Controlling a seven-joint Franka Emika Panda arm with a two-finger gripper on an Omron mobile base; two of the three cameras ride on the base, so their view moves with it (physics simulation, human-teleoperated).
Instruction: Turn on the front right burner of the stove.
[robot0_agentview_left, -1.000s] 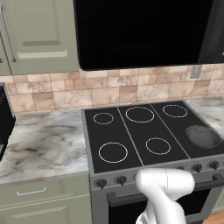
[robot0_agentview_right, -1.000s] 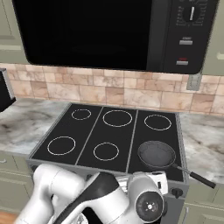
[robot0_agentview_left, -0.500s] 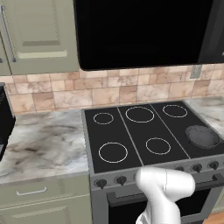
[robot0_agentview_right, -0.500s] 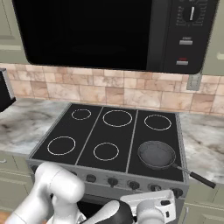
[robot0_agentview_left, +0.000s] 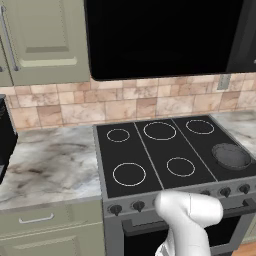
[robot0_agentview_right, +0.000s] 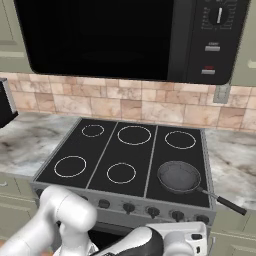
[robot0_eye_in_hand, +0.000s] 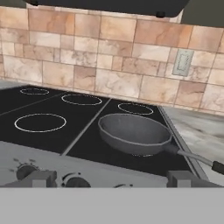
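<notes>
**Pincer low at the knob row, front right burner ahead**

The pincer (robot0_eye_in_hand: 111, 178) sits low in front of the stove (robot0_agentview_right: 125, 197), its 2 fingertips (robot0_eye_in_hand: 43, 178) standing wide apart with nothing between them, so it is released. In the hand view the knob row (robot0_eye_in_hand: 74, 180) lies just beyond the tips, close to the front edge of the stove. The front right burner (robot0_agentview_right: 178, 176) lies ahead and slightly to the right of the pincer, under a dark frying pan (robot0_eye_in_hand: 133, 133) whose handle (robot0_eye_in_hand: 197, 158) runs off to the right and toward the robot. My judgement: the knob that counts is near the right end of the row (robot0_agentview_right: 177, 215), so the pincer needs to shift right along the row before closing.
</notes>
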